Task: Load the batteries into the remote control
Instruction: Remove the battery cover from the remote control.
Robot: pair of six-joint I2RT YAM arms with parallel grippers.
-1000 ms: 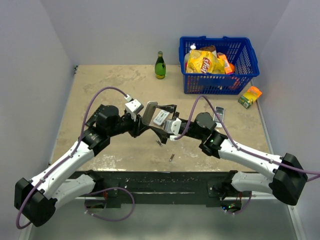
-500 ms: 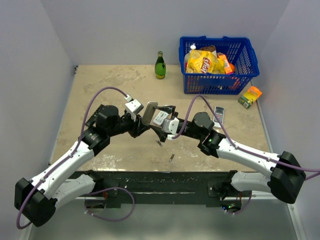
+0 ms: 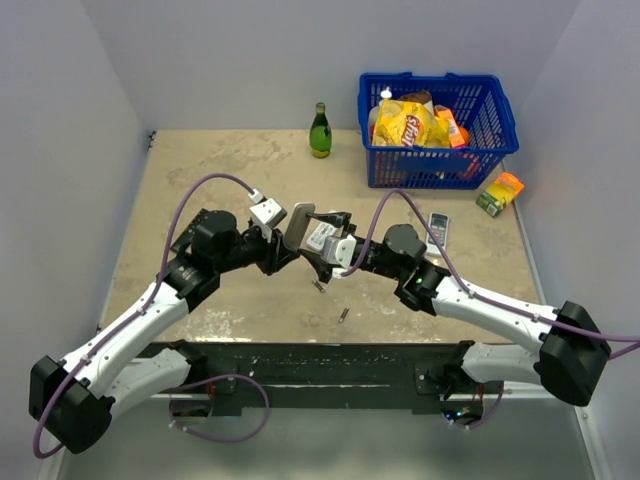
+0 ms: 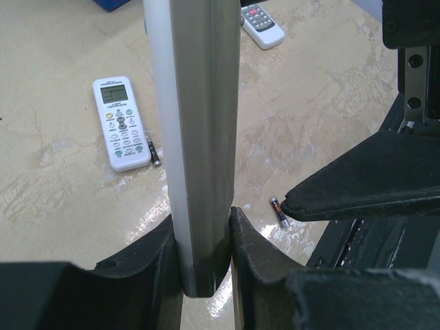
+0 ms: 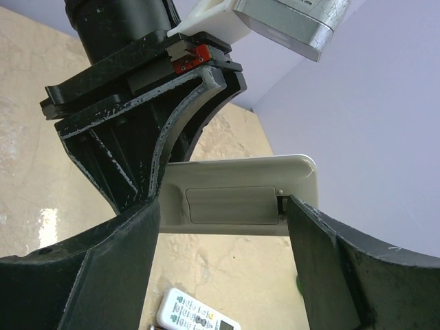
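- The remote control (image 4: 199,137) is held lifted off the table (image 3: 220,165), edge-on and roughly upright, near the table's middle. It is clamped at its lower end by the left gripper (image 4: 203,254), whose jaws are closed tight on its two faces.
- The plain grey back is turned toward the right gripper (image 5: 223,206). The right jaws are spread wide and grasp nothing, and the remote's back is seen across the gap between them.
- The battery cover (image 5: 206,205) is seen shut and flush on the grey back. One right fingertip (image 5: 292,206) is placed at or just beside its right end; contact cannot be told.
- The batteries (image 3: 343,316) are not yet loaded. Two small dark cylinders are seen lying on the table, nearer than the grippers and apart from the remote.
- So far, only the pick-up and presentation of the remote are judged done.
- What is judged left is opening the cover, fetching each battery, seating both in the compartment, and refitting the cover.
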